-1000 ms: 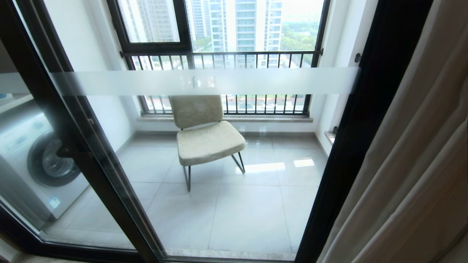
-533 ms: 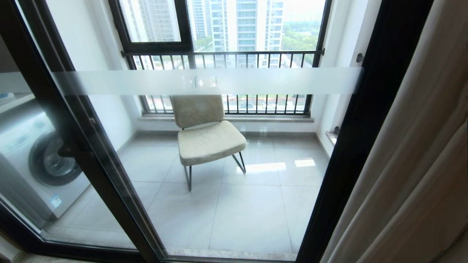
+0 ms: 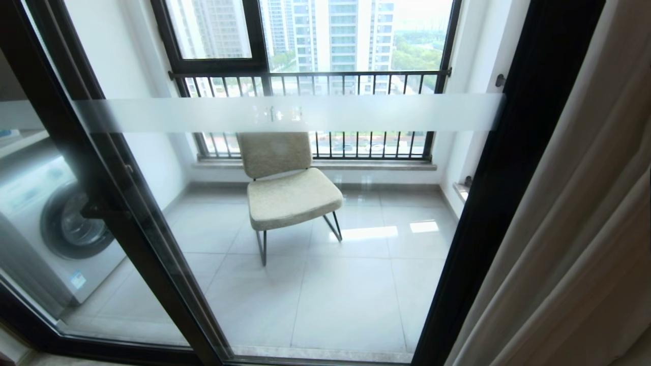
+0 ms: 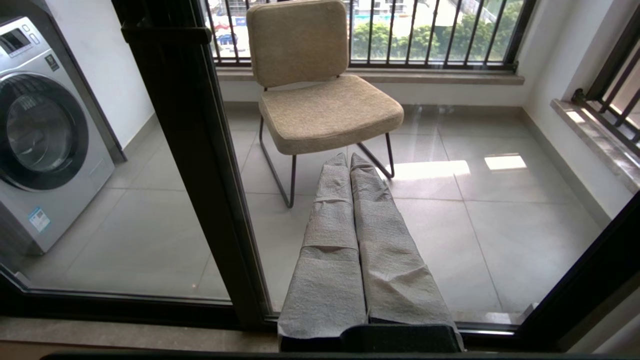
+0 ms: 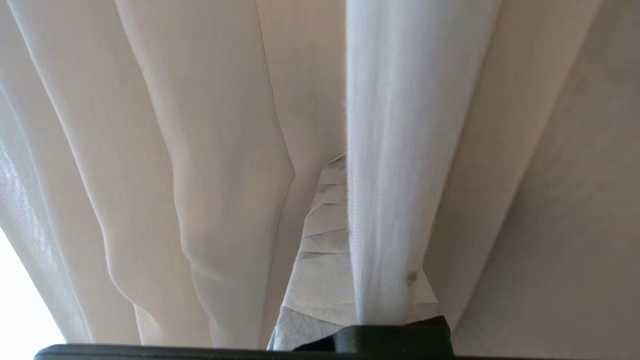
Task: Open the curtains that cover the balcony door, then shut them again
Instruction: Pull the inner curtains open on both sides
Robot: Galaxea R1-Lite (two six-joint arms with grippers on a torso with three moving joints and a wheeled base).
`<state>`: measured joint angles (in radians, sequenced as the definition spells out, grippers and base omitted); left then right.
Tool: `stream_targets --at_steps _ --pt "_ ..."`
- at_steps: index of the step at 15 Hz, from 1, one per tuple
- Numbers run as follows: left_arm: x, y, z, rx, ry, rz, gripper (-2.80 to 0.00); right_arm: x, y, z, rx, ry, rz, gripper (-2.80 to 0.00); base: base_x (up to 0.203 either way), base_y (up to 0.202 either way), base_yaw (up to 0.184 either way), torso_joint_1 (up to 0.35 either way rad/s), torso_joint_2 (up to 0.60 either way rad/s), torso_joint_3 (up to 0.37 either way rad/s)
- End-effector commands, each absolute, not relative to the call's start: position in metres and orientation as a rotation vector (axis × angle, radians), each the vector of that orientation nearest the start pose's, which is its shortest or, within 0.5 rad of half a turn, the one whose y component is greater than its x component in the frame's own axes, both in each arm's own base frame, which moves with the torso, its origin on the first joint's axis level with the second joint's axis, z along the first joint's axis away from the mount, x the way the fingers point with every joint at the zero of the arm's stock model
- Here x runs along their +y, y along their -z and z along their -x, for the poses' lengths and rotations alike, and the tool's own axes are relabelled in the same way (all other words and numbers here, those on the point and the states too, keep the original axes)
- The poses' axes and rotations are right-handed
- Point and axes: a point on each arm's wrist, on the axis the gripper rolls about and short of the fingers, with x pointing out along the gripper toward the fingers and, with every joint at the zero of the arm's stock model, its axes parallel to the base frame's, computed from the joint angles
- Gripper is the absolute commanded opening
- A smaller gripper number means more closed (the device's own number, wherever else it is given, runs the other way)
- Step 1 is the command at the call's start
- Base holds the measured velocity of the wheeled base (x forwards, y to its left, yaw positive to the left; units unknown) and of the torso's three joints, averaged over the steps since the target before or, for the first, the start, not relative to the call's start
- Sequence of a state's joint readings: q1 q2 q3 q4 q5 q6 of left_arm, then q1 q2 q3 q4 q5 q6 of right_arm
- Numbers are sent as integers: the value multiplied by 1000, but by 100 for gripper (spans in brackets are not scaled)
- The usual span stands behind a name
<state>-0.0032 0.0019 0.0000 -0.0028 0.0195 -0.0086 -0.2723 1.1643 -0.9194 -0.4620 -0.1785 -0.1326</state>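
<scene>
You are looking through the bared balcony door [image 3: 305,229], because the beige drapes [image 3: 574,229] are hanging bunched at its right edge. Your right gripper [image 5: 330,210] is sitting buried among the drape and sheer folds, fingers pressed together (whether pinching cloth, you cannot tell), presumably for the closing pull. The left gripper [image 4: 349,165] is idling closed before the glass.

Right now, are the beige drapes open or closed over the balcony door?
Open: the heavy beige woven drapes hang bunched at the right, leaving the black-framed glass balcony door uncovered.
</scene>
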Motion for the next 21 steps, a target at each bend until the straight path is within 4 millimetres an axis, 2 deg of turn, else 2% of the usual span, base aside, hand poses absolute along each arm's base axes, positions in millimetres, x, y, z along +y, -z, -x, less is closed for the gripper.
stream_targets --at_steps 1,13,18,21 --pt "1 -76 23 -2 -17 9 -280 -48 -335 -148 -222 482 144 -280 0 0 0 0 0 0" --pt "1 -76 23 -2 -17 9 -280 -85 -337 -134 -206 722 166 -280 0 0 0 0 0 0" --pt "1 -76 23 -2 -17 9 -280 -105 -338 -142 -190 792 168 -280 0 0 0 0 0 0" --pt "1 -76 23 -2 -17 9 -280 -124 -342 -150 -195 846 135 -280 0 0 0 0 0 0"
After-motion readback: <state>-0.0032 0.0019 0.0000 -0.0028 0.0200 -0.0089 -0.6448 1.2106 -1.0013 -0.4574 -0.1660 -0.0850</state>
